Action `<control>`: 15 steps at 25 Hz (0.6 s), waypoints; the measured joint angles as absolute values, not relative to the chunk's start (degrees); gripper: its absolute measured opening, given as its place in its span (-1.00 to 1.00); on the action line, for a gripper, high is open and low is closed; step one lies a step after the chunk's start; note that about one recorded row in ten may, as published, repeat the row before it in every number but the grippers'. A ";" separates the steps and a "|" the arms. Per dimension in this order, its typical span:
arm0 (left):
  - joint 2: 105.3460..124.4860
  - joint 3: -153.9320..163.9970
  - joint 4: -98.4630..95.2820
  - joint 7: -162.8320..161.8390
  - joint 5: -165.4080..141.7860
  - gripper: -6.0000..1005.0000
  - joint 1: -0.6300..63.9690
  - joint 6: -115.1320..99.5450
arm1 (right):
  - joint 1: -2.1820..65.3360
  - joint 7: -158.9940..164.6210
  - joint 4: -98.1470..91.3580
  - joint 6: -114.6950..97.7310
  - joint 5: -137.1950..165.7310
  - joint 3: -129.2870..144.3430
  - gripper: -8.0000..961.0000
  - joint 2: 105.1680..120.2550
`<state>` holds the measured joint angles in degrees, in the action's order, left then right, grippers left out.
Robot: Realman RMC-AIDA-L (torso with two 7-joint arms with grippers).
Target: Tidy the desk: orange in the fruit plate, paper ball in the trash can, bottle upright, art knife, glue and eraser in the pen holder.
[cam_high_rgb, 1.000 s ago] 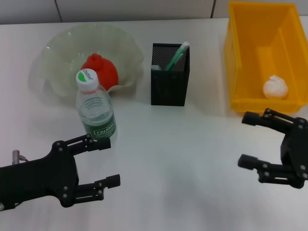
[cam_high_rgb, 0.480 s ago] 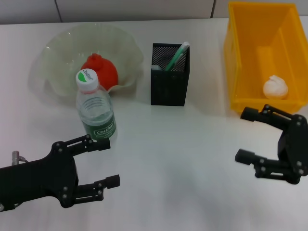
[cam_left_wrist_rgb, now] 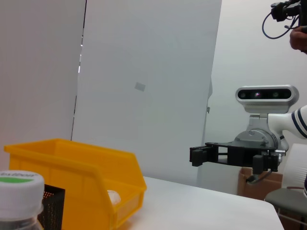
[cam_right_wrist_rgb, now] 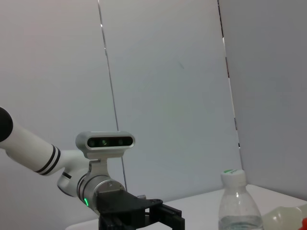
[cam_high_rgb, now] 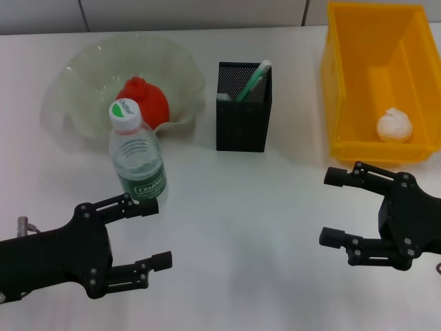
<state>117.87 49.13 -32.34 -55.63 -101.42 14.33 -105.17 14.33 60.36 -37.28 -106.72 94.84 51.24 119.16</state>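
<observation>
Head view, white desk (cam_high_rgb: 262, 207). Pen holder (cam_high_rgb: 243, 107): square black metal mesh box; mint-green art knife (cam_high_rgb: 253, 80) leans inside, upper end poking above the rim. Glue & eraser not visible; mesh walls hide most of the interior. Fruit plate (cam_high_rgb: 83, 69): pale green translucent bowl w/ wavy rim, holding the red-orange, knobby-topped orange (cam_high_rgb: 145, 101), partly blocked by the bottle cap. Bottle (cam_high_rgb: 136, 157): clear plastic, green label, white cap, upright on the desk just in front of the plate. Trash can (cam_high_rgb: 358, 83): bright yellow rectangular plastic bin, cut off at the frame's right edge; crumpled white paper ball (cam_high_rgb: 394, 125) lies on its floor. Left gripper (cam_high_rgb: 151, 232): near-left, just in front of the bottle, fingers spread wide, nothing held. Right gripper (cam_high_rgb: 332, 208): near-right, in front of the trash can, fingers likewise wide apart, empty.
</observation>
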 joint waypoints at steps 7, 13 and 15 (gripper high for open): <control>118.06 48.73 -32.37 -55.59 -101.38 0.56 14.33 -105.21 | 15.12 60.39 -37.13 -105.88 94.84 51.32 0.76 119.18; 118.10 48.69 -32.33 -55.47 -101.29 0.56 14.33 -105.20 | 15.78 60.41 -37.09 -105.24 94.84 51.33 0.76 119.18; 118.15 48.69 -32.21 -55.35 -101.27 0.56 14.39 -105.14 | 15.94 60.42 -37.09 -104.92 94.84 51.34 0.76 119.18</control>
<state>118.15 48.69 -32.21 -55.35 -101.27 14.39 -105.14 15.94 60.42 -37.09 -104.92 94.84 51.34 119.18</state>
